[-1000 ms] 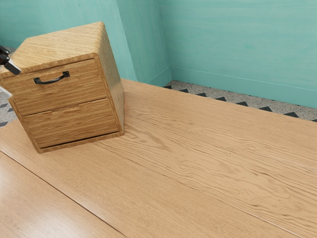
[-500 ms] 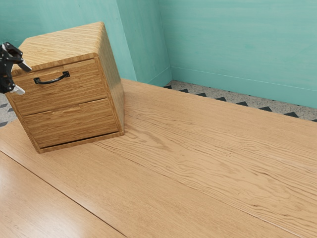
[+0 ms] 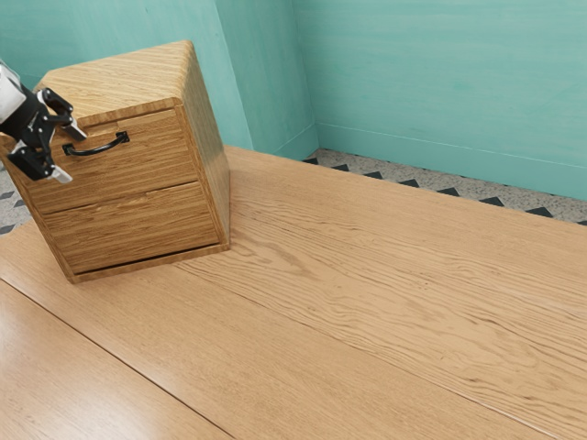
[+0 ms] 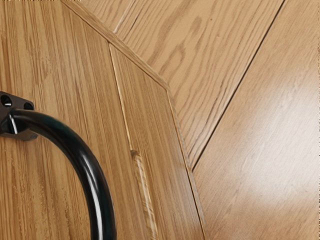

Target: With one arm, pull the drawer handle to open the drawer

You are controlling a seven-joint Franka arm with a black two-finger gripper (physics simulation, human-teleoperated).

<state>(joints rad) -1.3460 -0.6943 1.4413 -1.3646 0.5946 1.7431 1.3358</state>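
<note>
Teal walls (image 3: 440,73) back a wooden table (image 3: 367,302), seen from the exterior view. At its left edge the black gripper (image 3: 73,157) hangs in front of the top drawer (image 3: 119,170), its fingers spread wide and holding nothing, standing above and below the left end of the black drawer handle (image 3: 96,145); I cannot tell whether they touch it. The wrist view shows the curved handle (image 4: 85,160) close under the hand. The top drawer and the lower drawer (image 3: 133,225) both sit flush in the small cabinet (image 3: 128,78), so their contents are hidden. The cabinet stands tilted at the table's far left.
</note>
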